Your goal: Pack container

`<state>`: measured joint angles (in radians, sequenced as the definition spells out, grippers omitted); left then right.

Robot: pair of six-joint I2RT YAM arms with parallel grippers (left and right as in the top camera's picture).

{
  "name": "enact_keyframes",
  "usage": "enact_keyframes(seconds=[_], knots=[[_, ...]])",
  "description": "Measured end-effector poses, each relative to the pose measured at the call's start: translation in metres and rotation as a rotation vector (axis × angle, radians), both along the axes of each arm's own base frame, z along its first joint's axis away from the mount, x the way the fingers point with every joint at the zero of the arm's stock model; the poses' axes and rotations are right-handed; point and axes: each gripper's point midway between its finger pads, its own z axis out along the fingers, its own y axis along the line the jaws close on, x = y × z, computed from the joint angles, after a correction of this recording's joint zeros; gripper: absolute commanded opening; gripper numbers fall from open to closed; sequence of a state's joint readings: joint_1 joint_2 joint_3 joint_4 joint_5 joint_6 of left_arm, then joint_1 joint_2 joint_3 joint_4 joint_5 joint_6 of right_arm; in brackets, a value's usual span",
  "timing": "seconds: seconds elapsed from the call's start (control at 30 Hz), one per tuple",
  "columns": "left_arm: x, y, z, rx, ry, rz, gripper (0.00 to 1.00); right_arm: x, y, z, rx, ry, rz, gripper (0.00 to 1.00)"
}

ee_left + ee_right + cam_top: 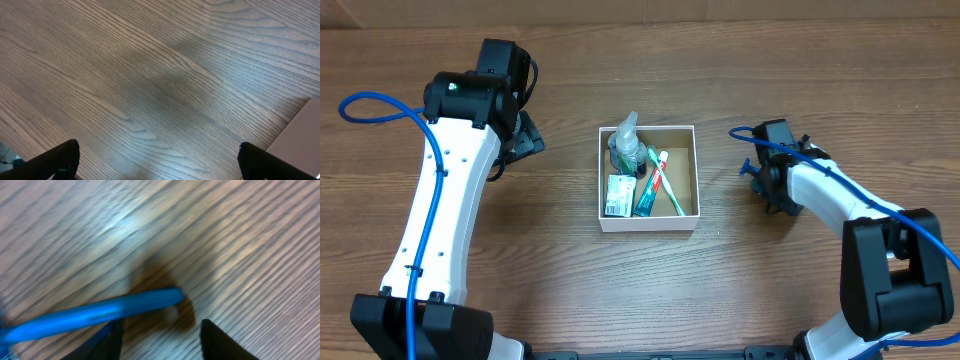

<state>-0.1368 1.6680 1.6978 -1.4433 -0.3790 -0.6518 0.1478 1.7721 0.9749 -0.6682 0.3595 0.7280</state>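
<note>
The container (688, 135), a square white-walled box with a brown inside, sits mid-table. It holds a clear bottle (625, 146), a green-and-white packet (617, 195), a green tube (645, 196) and one toothbrush (666, 185). My left gripper (525, 135) is left of the box; its wrist view shows the fingers (159, 150) wide open over bare wood. My right gripper (767, 190) is right of the box, low over the table. Its fingers (162, 327) are apart. A blurred blue stick-like item (100, 315) lies on the wood just ahead of the left fingertip, not gripped.
The wooden table (570, 280) spreads all round the box. Blue cables (380, 100) run along both arms. A pale tan surface (305, 140) shows at the right edge of the left wrist view; I cannot tell what it is.
</note>
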Motion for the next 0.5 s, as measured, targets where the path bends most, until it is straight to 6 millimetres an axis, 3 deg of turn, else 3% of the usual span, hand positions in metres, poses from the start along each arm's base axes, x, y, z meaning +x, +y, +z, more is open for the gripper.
enact_keyframes(seconds=[0.2, 0.33, 0.37, 0.5], knots=[[0.000, 0.000, 0.000, 0.000, 0.000, 0.000, 1.00, 0.002, -0.014, -0.001, 0.015, 0.005, -0.003, 0.68], [0.000, 0.000, 0.000, 0.000, 0.000, 0.000, 1.00, -0.002, -0.017, -0.003, 0.025, 0.026, -0.002, 0.69], [0.000, 0.000, 0.000, 0.000, 0.000, 0.000, 1.00, -0.003, -0.017, -0.003, 0.024, 0.029, 0.006, 0.76], [0.000, 0.000, 0.000, 0.000, 0.000, 0.000, 1.00, 0.001, -0.018, -0.002, -0.009, 0.063, 0.150, 0.76]])
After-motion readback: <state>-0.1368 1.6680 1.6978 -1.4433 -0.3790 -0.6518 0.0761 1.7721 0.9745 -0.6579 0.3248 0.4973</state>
